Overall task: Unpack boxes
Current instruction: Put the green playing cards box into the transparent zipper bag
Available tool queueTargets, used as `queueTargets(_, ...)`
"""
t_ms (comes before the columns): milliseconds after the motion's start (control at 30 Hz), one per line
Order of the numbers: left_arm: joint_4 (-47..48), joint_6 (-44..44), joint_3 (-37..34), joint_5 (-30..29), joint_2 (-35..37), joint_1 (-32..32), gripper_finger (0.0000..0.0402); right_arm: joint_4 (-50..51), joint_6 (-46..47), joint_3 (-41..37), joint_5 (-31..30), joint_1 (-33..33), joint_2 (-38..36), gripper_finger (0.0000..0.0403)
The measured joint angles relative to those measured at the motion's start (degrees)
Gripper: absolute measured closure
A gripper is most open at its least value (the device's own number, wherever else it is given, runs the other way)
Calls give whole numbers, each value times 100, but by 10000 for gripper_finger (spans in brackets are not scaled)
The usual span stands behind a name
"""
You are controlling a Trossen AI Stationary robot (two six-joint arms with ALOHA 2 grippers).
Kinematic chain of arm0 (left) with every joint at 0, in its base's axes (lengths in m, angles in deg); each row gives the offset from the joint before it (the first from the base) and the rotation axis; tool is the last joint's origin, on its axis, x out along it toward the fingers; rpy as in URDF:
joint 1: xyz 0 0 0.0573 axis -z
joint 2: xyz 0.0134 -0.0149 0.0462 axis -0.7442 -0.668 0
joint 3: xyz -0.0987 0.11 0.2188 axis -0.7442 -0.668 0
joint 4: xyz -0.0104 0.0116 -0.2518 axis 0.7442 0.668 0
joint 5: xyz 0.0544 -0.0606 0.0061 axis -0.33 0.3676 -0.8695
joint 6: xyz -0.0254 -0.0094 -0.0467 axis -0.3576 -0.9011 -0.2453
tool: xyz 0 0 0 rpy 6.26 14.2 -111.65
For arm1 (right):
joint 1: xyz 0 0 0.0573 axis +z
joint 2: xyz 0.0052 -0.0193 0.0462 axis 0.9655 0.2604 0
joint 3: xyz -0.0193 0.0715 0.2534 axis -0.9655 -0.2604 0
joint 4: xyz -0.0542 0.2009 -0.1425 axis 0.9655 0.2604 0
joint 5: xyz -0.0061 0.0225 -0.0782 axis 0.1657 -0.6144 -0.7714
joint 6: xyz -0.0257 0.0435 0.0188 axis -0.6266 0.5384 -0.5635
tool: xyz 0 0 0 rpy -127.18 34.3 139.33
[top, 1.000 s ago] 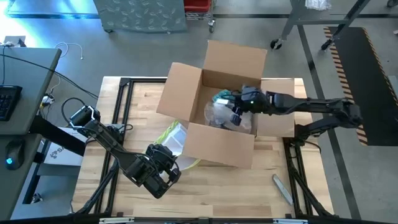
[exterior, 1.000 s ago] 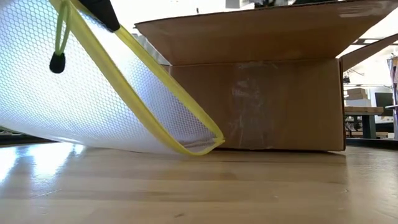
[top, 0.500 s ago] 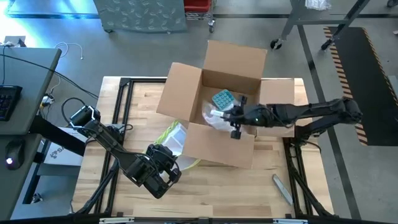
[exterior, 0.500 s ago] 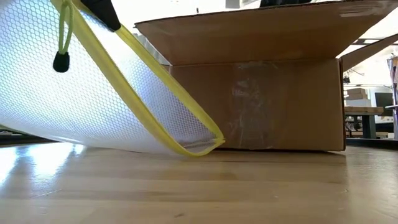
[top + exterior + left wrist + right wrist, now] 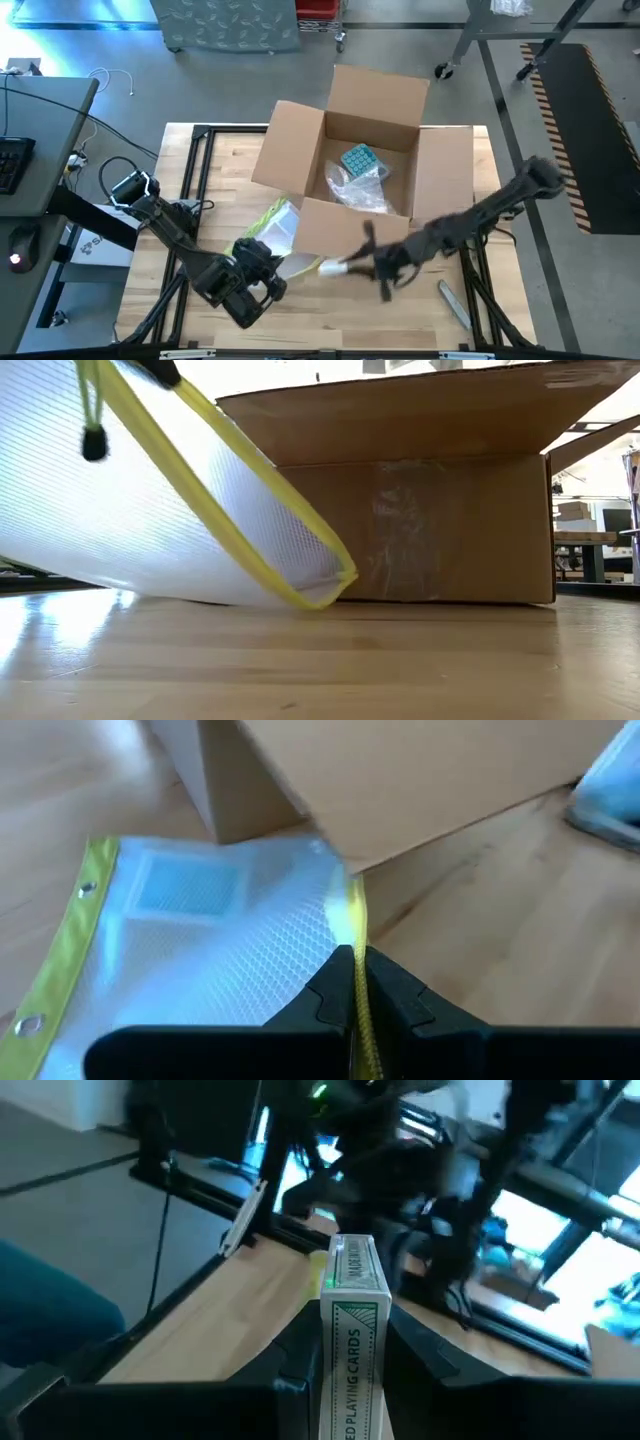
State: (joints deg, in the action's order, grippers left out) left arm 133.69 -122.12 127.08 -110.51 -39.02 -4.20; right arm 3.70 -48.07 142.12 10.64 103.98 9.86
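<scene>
While the brown cardboard box (image 5: 345, 180) sits open at the middle of the wooden counter (image 5: 230, 160), its flaps spread outward, both arms are working on its near side. Inside the box lie a small teal patterned item (image 5: 358, 158) and a wad of crinkly clear film (image 5: 362, 192).

Right claw (image 5: 345, 268): high over the counter just in front of the box's near wall, fingers closed narrow on a boxed pack of playing cards (image 5: 355, 1335). In the right wrist view the pack stands on edge between the two fingers, green-and-white print showing.

Left claw (image 5: 262, 285): in front of the box's near-left corner, pinched fully shut on the yellow edge of a clear mesh sleeve (image 5: 215, 950). In the low view the sleeve (image 5: 150, 500) hangs tilted, its lower corner touching the counter just beside the box's front wall (image 5: 440, 525). A dark cord toggle (image 5: 94, 443) dangles against the sleeve.

A flat grey strip (image 5: 453, 303) lies on the counter, well apart from the box's near-right corner.
</scene>
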Motion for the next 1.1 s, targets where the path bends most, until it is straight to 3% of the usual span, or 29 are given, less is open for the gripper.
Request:
queueTargets(167, -19, 167, 0, -573, 3, 428, 402, -1251, -484, 205, -715, -31, 1322, 351)
queueTargets(333, -20, -4, 0, -1508, 3, 729, 402, -1192, -530, 912, -495, -173, 2161, 351)
queueTargets(533, -21, -269, 0, -2010, 3, 810, 402, -532, -529, 1792, -335, -166, 2821, 350)
queueTargets(600, -23, -269, 0, -2034, 3, 803, 402, -311, -531, 2065, -383, -140, 2986, 350)
queueTargets(767, -74, -259, 0, -1900, 3, 823, 402, 352, -546, 2474, -1434, -200, 3414, 349)
queueTargets(967, -121, -556, 0, -1883, 5, 831, 402, 337, -597, 2494, -871, -327, 3601, 349)
queueTargets(1100, -219, -275, 0, -1417, 5, 831, 402, 640, -858, 2494, -1472, -355, 3604, 349)
